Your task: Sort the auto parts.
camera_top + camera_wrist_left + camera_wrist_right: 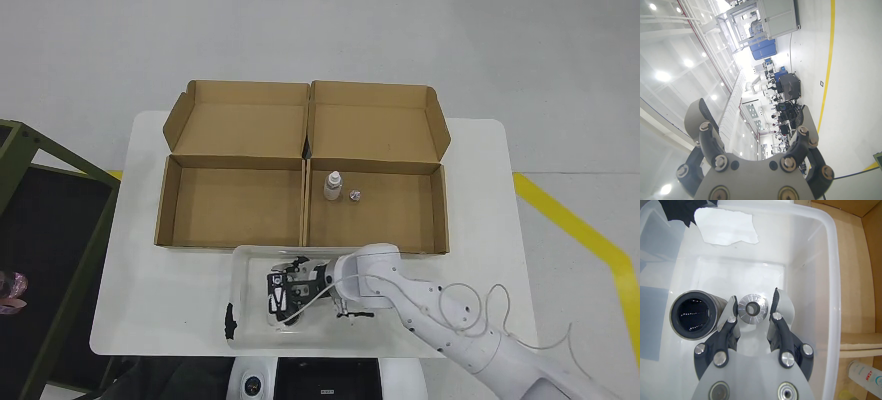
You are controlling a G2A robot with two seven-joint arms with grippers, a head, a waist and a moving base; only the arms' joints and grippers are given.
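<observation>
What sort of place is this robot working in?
Probably a factory hall or industrial workshop: a yellow floor line, blue machine cabinets in the background, plus cardboard boxes and a clear bin of metal parts on the table.

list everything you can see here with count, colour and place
table: 1, white, under everything
cardboard boxes: 2, brown, open, side by side at the table's far side
bottle: 1, white, in the right box
small part: 1, silver, beside the bottle
bin: 1, clear, in front of the boxes
ribbed metal part: 1, silver, in the bin
cylinder: 1, dark grey, beside it
floor line: 1, yellow
left pincer: grey-black, open, aimed into the room
right pincer: grey-black, around the ribbed part
</observation>
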